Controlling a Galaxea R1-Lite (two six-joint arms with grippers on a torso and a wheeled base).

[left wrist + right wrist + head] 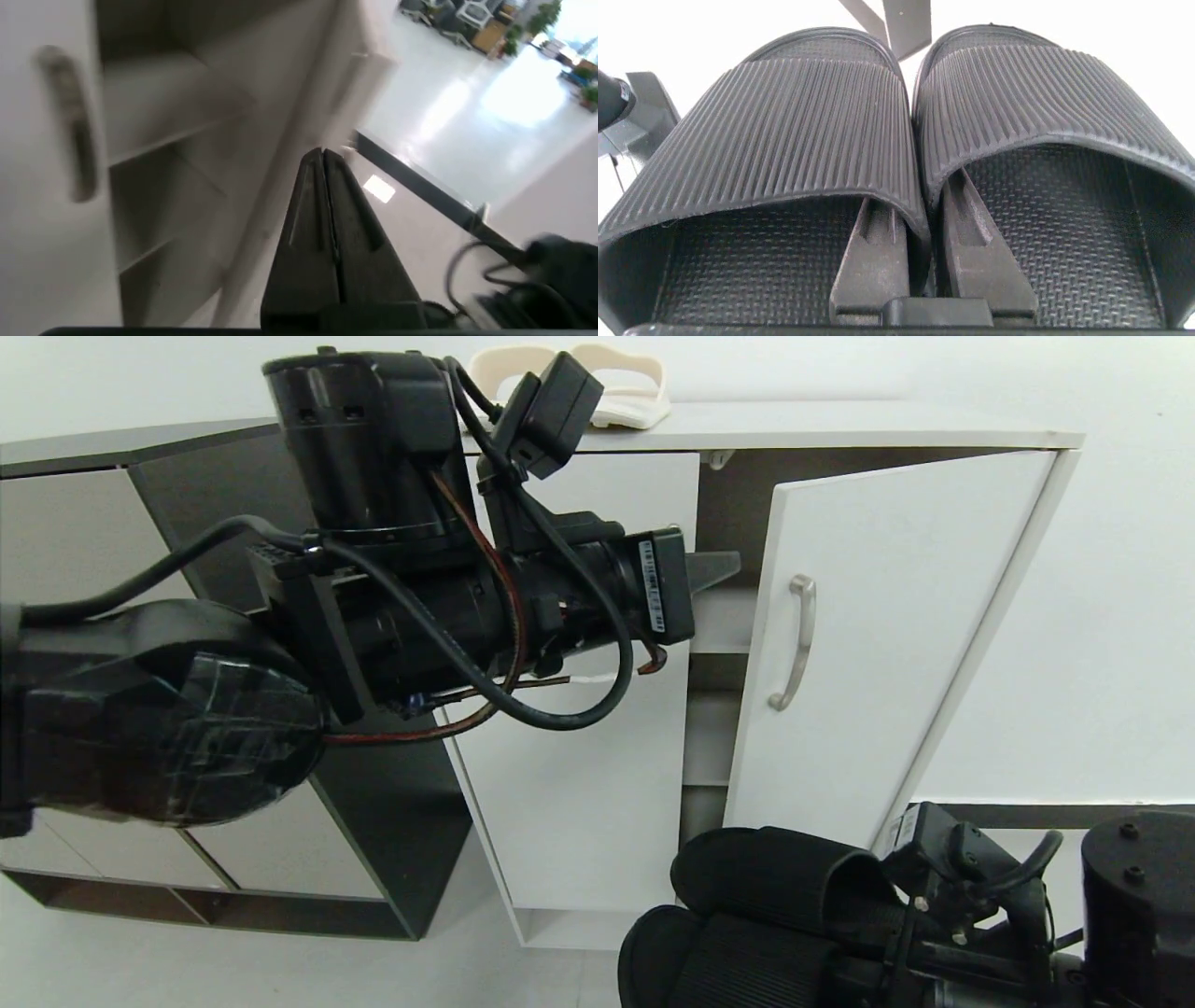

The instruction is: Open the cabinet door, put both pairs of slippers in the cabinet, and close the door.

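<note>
Door [887, 635] is swung open, left end effector [714, 569] pressed together, up by the shelves [173, 103] in the gap. Right end effector [917, 213] pinches the black slippers [775, 896] low before the cabinet [840, 425], cream slippers [597, 387] sit on top

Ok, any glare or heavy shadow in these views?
Head view: even light, cabinet inside shaded behind the open door. Left wrist view: strong glare on the floor past the shut left gripper. Right wrist view: bright white behind the black slippers, their insides dark.
</note>
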